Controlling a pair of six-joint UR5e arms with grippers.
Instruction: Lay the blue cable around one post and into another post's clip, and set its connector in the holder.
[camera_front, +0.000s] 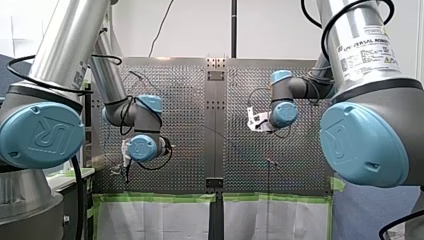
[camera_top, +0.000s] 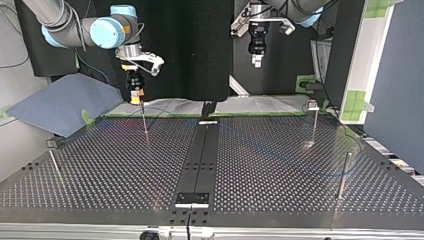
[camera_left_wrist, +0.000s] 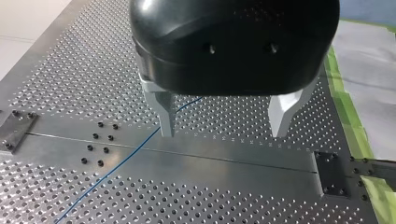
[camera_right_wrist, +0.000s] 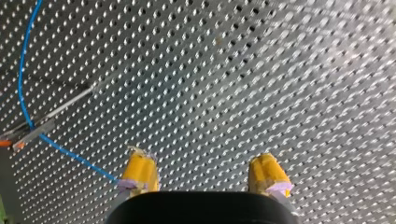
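My right gripper (camera_right_wrist: 203, 163) is hovering low over the table (camera_top: 100, 170), its yellow pads (camera_right_wrist: 139, 169) standing apart with nothing between them. The cable (camera_right_wrist: 74, 155) is lying on the plate just off to one side: it is running up beside one pad, not into the gap, then bending away ahead of the gripper past a thin post (camera_top: 145, 122) close under it. My left gripper (camera_left_wrist: 224, 126) is hanging higher, its metal fingers also apart and empty. There the cable is passing under one finger and stretching on slantwise across the centre strip (camera_left_wrist: 187, 156). To my eye the right arm is the nearer for a grasp, needing a small sideways shift toward that pad. The post is crowding that move and could catch a finger. A clip post (camera_top: 313, 125) is standing well apart at the top view's right. I cannot pick out the connector.
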